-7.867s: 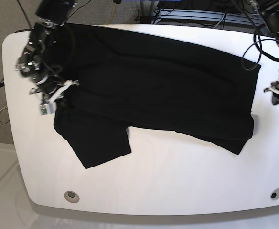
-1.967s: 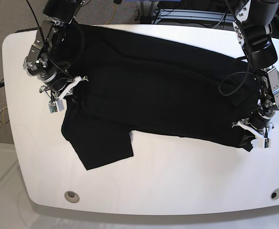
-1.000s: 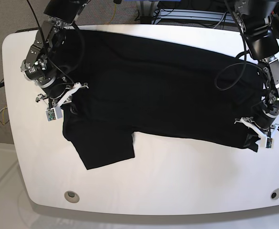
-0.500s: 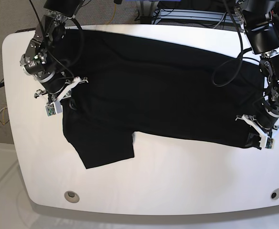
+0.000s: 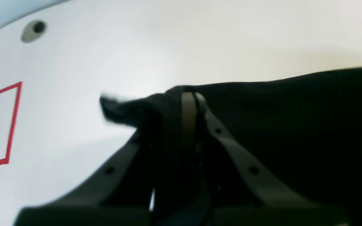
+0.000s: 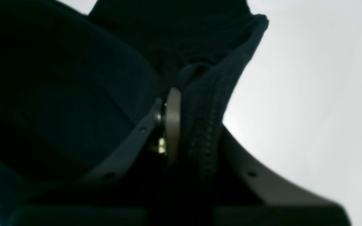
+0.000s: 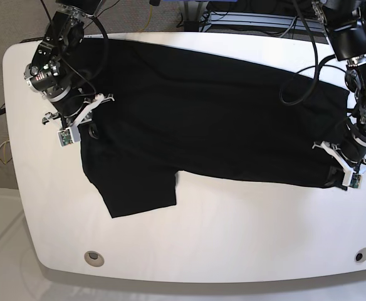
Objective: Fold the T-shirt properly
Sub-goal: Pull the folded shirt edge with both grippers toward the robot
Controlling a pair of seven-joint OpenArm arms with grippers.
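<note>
The white bench [image 7: 233,226] carries the black T-shirt [image 7: 208,119] spread across it. The left gripper [image 7: 345,170] has its jaws clamped on the hem corner; the right gripper [image 7: 76,122] pinches the opposite edge.

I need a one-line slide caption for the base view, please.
Two arms stretch a black T-shirt flat on a white table, left gripper and right gripper each clamped on opposite edges.

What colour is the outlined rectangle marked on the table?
The rectangle is a red outline on the white table; the left wrist view shows it best.
</note>
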